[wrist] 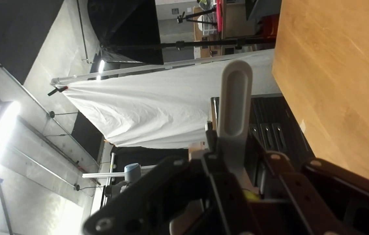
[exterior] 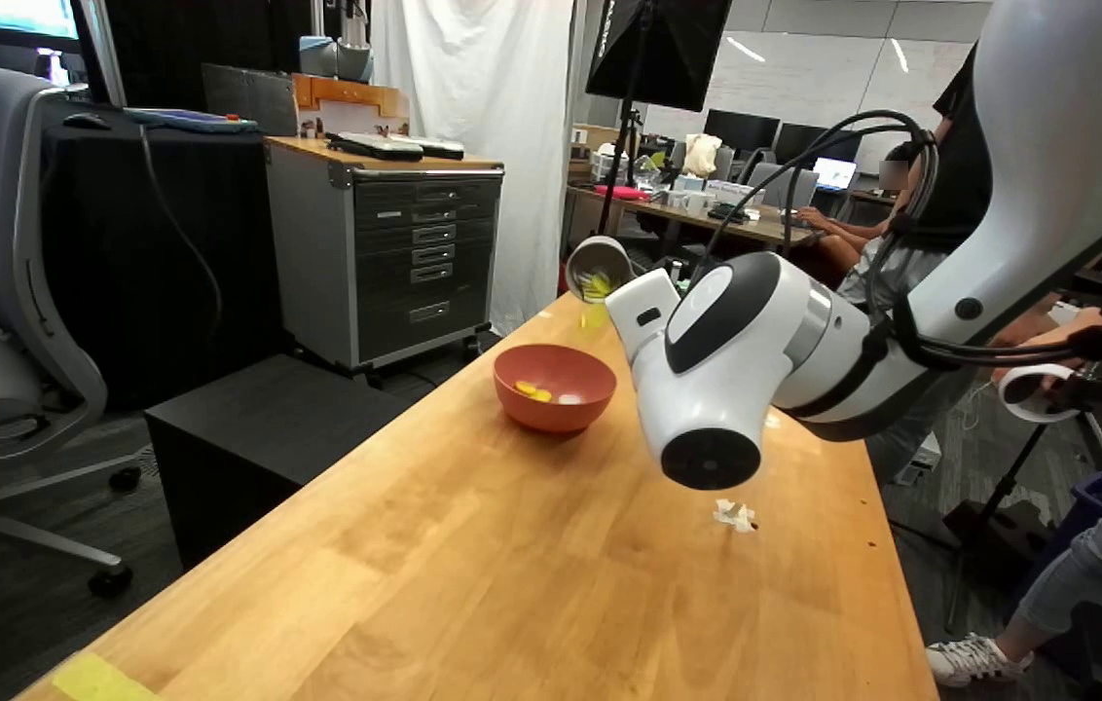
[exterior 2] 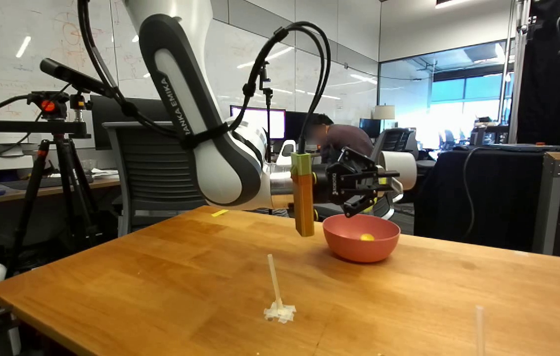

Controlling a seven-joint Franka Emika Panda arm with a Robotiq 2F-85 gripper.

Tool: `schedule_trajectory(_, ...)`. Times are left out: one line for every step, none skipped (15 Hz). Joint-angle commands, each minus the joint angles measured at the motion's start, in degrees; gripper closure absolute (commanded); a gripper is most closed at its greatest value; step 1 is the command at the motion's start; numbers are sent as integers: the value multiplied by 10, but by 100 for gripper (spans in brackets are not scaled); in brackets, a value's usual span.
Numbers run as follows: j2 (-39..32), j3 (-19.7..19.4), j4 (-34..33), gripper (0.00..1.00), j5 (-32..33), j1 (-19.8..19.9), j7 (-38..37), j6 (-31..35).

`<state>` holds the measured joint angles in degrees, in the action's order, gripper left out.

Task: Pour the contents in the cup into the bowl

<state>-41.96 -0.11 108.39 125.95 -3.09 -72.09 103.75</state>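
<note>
The grey cup is tipped on its side in the air beyond and above the bowl in an exterior view; it also shows in an exterior view. Yellow contents show at its mouth, with a blurred yellow patch just below. The pinkish-red bowl stands on the table, also seen in an exterior view, with yellow and white bits inside. My gripper is shut on the cup's handle; in the wrist view the light grey handle stands between the dark fingers. The cup body is mostly hidden there.
The wooden table carries a taped patch with a thin upright straw. A second straw is at the front. A drawer cabinet stands beyond the table's edge, and a black box beside it.
</note>
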Motion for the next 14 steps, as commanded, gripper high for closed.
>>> schedule_trajectory(-3,8,0,88,27,4,15,-35)
schedule_trajectory(-3,8,0,88,31,4,17,-39)
schedule_trajectory(-4,8,0,88,33,5,18,-41)
schedule_trajectory(-4,8,0,88,35,5,21,-43)
schedule_trajectory(-3,7,0,88,37,5,24,-46)
schedule_trajectory(-2,7,4,88,40,4,25,-51)
schedule_trajectory(-3,7,4,88,41,4,27,-55)
schedule_trajectory(-3,6,5,88,45,3,30,-59)
schedule_trajectory(-4,4,6,88,49,3,34,-65)
schedule_trajectory(-5,5,6,88,52,4,37,-69)
schedule_trajectory(-6,5,6,88,54,4,39,-72)
schedule_trajectory(-6,5,7,88,55,5,41,-76)
schedule_trajectory(-7,5,7,88,56,5,43,-80)
schedule_trajectory(-8,5,8,88,57,5,46,-84)
